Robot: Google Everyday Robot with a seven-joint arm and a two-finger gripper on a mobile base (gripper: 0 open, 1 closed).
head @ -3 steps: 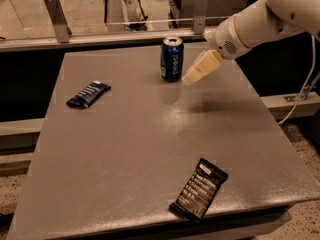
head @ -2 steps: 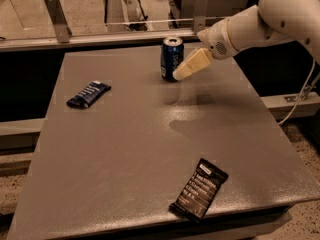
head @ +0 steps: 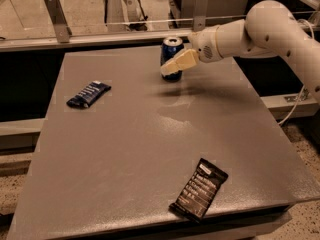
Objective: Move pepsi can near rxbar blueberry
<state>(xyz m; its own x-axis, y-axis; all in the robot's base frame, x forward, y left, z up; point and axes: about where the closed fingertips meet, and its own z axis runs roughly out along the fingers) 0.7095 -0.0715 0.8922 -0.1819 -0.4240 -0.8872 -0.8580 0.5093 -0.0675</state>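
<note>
Camera view: gripper (head: pixel 167 70) hanging at top centre, overlapping can (head: pixel 172 46); grip state can't tell. Rxbar (head: pixel 89 93) lying at left, well apart. Prob. grasping step; next move needing firm hold, then carrying can left twd rxbar

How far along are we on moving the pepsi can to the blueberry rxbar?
Reach done: the hand is at the pepsi can, which stands at the far edge of the table, far from the rxbar blueberry on the left. Lifting, carrying and placing remain.
</note>
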